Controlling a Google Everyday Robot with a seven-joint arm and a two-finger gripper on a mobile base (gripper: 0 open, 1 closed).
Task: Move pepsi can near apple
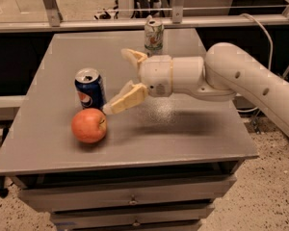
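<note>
The pepsi can [90, 88] stands upright on the grey table [183, 138], at its left side. The red-orange apple [89, 125] lies just in front of the can, almost touching it. My gripper [119, 82] is open and empty, just to the right of the can and above the tabletop. One finger [126, 100] points down-left toward the apple, the other finger [134, 57] points up and back. Nothing is between the fingers.
A white and green can [153, 34] stands at the back middle of the table. My white arm [241, 81] reaches in from the right. Drawers [130, 201] are below the tabletop. A railing runs behind the table.
</note>
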